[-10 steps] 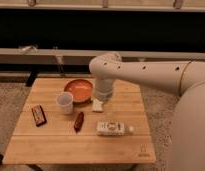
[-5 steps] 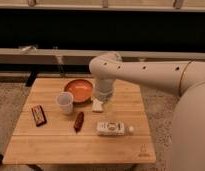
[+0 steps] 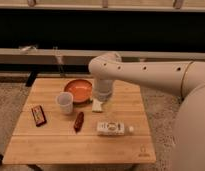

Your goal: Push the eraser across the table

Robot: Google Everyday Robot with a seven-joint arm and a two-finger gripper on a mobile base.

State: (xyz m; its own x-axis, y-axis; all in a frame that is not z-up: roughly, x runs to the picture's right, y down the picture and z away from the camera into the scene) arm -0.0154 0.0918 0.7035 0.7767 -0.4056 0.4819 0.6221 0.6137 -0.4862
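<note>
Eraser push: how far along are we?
Done: nothing visible. The small flat black eraser with reddish-orange edges lies near the left edge, in the camera view, of the light wooden plank table, nothing touching it. In hand: the claw hangs over the table's rear middle, beside the orange bowl, well apart from the eraser. Left: reach the eraser, make contact, push it across.
</note>
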